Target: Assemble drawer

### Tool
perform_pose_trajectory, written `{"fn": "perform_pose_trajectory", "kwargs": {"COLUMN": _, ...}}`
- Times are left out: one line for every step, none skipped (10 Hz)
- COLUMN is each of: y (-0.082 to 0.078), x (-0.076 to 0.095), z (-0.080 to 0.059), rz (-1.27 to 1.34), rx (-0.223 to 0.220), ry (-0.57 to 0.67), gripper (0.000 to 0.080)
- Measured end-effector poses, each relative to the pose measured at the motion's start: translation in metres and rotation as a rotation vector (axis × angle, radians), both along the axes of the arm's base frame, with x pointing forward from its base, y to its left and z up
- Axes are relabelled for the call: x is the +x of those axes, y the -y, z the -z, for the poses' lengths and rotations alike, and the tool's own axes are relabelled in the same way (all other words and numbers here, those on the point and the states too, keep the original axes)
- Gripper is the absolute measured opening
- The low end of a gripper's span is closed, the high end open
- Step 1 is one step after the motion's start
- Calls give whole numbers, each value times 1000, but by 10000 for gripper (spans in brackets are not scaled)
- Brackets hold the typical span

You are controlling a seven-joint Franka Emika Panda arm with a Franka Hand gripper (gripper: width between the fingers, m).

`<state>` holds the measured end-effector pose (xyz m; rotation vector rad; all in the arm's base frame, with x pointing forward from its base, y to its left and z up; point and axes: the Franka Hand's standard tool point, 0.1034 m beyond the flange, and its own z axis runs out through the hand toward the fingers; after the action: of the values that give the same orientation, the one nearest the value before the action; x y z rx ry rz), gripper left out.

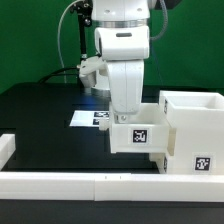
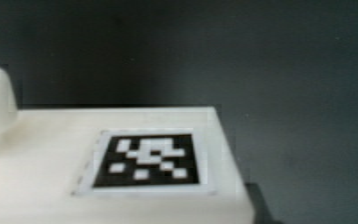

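with the gripper (image 1: 125, 112) pressed shut against 1 tray (image 1: 140, 135), push it slow and square into the casing (image 1: 192, 135) so it cannot jam.

Black table (image 1: 40, 115) — a dark, matte work surface filling the middle of the exterior view. Low white rails (image 1: 60, 183) edge its near side, with a short raised end at the exterior view's left. The marker board (image 1: 88, 117) lies flat on the table — thin, white, tagged. Green backdrop (image 1: 30, 40) stands behind.
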<state>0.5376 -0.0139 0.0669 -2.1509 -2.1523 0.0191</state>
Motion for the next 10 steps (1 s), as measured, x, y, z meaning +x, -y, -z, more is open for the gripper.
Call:
{"fn": "perform_pose_trajectory", "kwargs": {"y": -3, "x": 2, "z": 0, "rz": -14, "rx": 2, "ry": 7, "gripper": 40}}
{"fn": "perform_pose_trajectory", "kwargs": {"y": -2, "x": 3, "z": 0, "rz": -31, "rx": 4, "ry": 18, "gripper": 40}}
{"fn": "perform_pose_trajectory", "kwargs": {"y": -2, "x": 3, "z": 1, "rz": -35, "rx": 5, "ry": 25, "gripper": 40}}
{"fn": "perform_pose_trajectory", "kwargs": {"y": -1, "x": 3, "z": 1, "rz": -32, "rx": 4, "ry": 23, "gripper": 40}}
{"fn": "perform_pose_trajectory", "kwargs": {"y": -1, "x": 3, "z": 2, "rz": -32, "rx": 4, "ry": 23, "gripper": 40}}
{"fn": "perform_pose_trajectory", "kwargs": {"y": -1, "x": 3, "z": 2, "rz": -31, "rx": 4, "ry": 23, "gripper": 40}}
{"fn": "perform_pose_trajectory", "kwargs": {"y": 0, "x": 3, "z": 2, "rz": -31, "rx": 4, "ry": 22, "gripper": 40}}
{"fn": "perform_pose_trajectory", "kwargs": {"y": -1, "x": 3, "z": 2, "rz": -31, "rx": 4, "ry": 22, "gripper": 40}}
{"fn": "perform_pose_trajectory", "kwargs": {"y": -2, "x": 5, "z": 1, "rz": -31, "rx": 5, "ry": 26, "gripper": 40}}
{"fn": "perform_pose_trajectory", "kwargs": {"y": -5, "x": 9, "z": 1, "rz": -33, "rx": 7, "ry": 29, "gripper": 40}}
